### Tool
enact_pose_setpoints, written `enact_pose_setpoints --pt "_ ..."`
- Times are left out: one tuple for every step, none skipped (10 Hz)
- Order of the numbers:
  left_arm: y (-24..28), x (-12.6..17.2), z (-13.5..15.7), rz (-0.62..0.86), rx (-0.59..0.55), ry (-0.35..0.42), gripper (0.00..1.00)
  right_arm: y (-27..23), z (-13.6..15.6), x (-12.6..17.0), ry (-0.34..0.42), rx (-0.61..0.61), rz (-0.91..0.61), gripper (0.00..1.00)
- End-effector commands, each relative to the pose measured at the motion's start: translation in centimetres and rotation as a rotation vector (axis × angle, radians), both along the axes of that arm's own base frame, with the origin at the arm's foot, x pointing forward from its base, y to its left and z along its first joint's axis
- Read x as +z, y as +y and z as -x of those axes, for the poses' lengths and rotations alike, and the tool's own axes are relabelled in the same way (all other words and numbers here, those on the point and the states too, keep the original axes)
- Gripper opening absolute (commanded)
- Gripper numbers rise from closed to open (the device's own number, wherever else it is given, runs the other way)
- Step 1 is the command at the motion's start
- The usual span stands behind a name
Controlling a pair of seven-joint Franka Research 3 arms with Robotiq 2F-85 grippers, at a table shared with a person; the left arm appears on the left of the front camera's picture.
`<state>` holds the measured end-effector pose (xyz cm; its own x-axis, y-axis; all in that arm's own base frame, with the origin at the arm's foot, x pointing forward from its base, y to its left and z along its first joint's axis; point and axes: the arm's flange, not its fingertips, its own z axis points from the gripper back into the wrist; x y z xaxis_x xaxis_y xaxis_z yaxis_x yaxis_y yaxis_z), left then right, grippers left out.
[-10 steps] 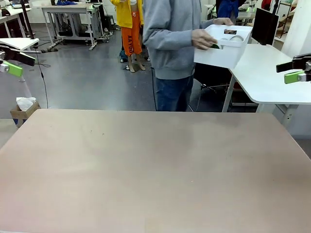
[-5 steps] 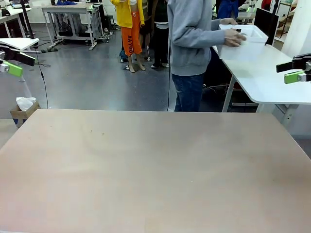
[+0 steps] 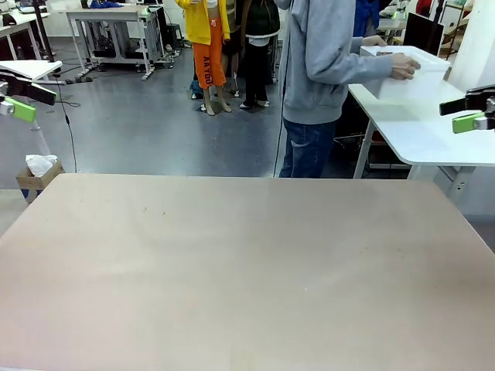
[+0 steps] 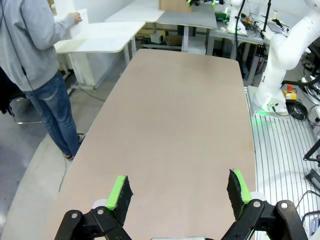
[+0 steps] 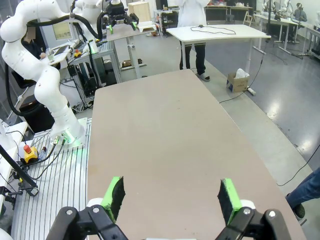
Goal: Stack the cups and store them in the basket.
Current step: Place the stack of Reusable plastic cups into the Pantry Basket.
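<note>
While the person sets the basket [image 3: 406, 77] on the side table, both your grippers, left [image 4: 179, 192] and right [image 5: 170, 200], gape wide, empty; reaching risks collision.

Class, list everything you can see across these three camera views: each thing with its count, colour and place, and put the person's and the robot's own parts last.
basket: one, white, held on the white side table beyond the work table, at the right of the front view; its contents cannot be made out.
work table: one, tan, in front of the robot.
side table: one, white, far right, under the basket.
cardboard box: one, brown with white paper in it, on the floor at far left.
person: one, grey sweatshirt and blue jeans, standing at the far side, turned to the side table.
person's hand: one in clear view, on the basket's near side.
left gripper: one, black with green pads, open, above the work table.
right gripper: one, black with green pads, open, above the work table.
</note>
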<state>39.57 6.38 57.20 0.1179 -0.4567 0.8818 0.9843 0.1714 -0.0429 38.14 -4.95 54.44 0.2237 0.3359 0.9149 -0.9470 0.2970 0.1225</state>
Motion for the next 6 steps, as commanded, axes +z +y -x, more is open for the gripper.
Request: enact_pose_setpoints --pt "0.01 0.32 0.14 0.018 0.004 0.007 1.00 0.17 0.27 0.26 0.011 -0.011 -0.006 1.00" --pt "0.01 0.32 0.14 0.018 0.004 0.007 1.00 0.17 0.27 0.26 0.011 -0.011 -0.006 1.00" --pt "0.01 0.32 0.14 0.018 0.004 0.007 1.00 0.17 0.27 0.26 0.011 -0.011 -0.006 1.00" --pt "0.01 0.32 0.14 0.018 0.004 0.007 1.00 0.17 0.27 0.26 0.011 -0.011 -0.006 1.00" --pt "0.01 0.32 0.14 0.018 0.004 0.007 1.00 0.17 0.27 0.26 0.011 -0.011 -0.006 1.00" --pt "0.01 0.32 0.14 0.018 0.004 0.007 1.00 0.17 0.27 0.26 0.011 -0.011 -0.006 1.00"
